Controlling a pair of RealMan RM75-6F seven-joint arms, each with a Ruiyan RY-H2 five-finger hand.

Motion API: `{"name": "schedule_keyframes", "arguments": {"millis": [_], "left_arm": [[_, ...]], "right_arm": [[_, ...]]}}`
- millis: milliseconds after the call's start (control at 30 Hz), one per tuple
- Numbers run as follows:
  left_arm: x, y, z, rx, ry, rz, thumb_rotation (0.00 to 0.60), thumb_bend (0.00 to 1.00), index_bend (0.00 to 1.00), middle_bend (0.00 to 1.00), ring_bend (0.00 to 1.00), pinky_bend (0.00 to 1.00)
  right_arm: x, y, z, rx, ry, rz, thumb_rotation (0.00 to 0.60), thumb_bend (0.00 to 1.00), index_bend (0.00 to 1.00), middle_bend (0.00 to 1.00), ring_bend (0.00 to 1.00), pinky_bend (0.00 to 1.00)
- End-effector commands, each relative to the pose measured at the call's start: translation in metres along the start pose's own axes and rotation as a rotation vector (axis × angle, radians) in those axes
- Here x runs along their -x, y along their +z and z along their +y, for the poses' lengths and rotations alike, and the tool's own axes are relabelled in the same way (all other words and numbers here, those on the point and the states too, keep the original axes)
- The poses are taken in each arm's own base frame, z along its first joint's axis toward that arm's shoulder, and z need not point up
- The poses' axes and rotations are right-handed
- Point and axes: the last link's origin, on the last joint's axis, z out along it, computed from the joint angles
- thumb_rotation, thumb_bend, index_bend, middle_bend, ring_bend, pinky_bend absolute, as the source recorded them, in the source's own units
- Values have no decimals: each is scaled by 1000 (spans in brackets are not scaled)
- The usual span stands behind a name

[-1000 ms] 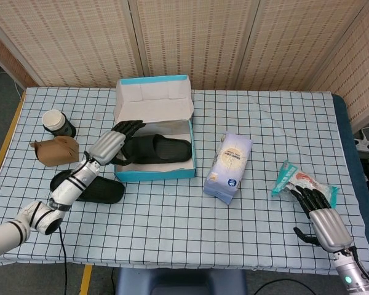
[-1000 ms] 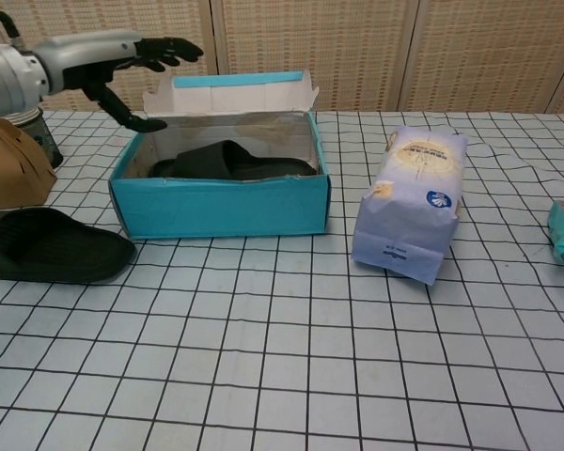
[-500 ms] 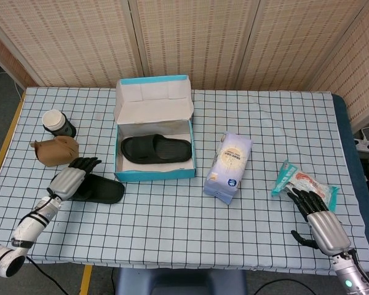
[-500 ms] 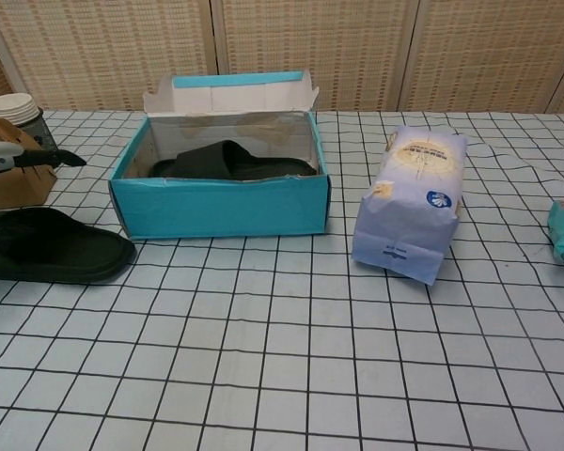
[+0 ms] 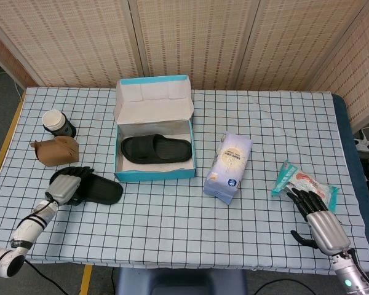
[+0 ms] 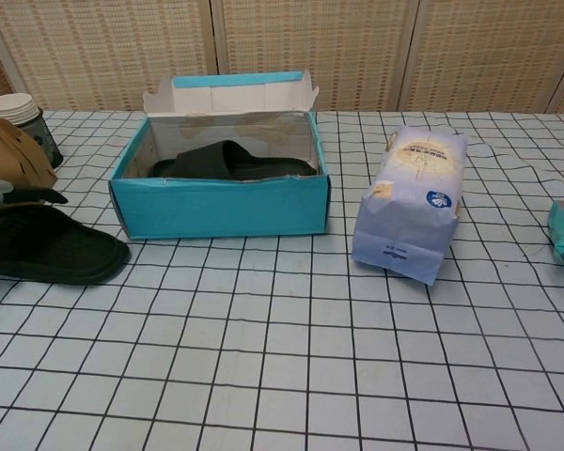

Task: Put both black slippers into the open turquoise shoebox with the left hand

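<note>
Left robot hand (image 5: 66, 183) is resting on the strap end of the loose black slipper (image 5: 97, 189), fingers draped over it, but can't tell if it's actually gripping. That slipper lies on the worktop (image 5: 172, 215) just left of the turquoise shoebox (image 5: 154, 175), slightly in front. Second black slipper (image 5: 157, 149) is already inside the shoebox. Right robot hand (image 5: 320, 215) hangs far right of the shoebox, fingers apart, holding nothing, beside a snack packet (image 5: 301, 183)
</note>
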Motion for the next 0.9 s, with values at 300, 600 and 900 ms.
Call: {"name": "schedule_keyframes", "arguments": {"millis": [300, 600, 900], "left_arm": [[18, 12, 0, -22, 22, 72, 600, 302, 0, 9, 23, 143], [22, 7, -2, -32, 31, 125, 600, 444, 433, 538, 506, 523], [16, -16, -13, -57, 27, 157, 600, 482, 467, 572, 541, 570]], "right_arm": [[0, -1, 0, -1, 2, 1, 600, 181, 0, 0, 0, 0], [-1, -1, 1, 0, 3, 3, 600, 181, 0, 0, 0, 0], [-1, -2, 0, -4, 3, 2, 600, 180, 0, 0, 0, 0]]}}
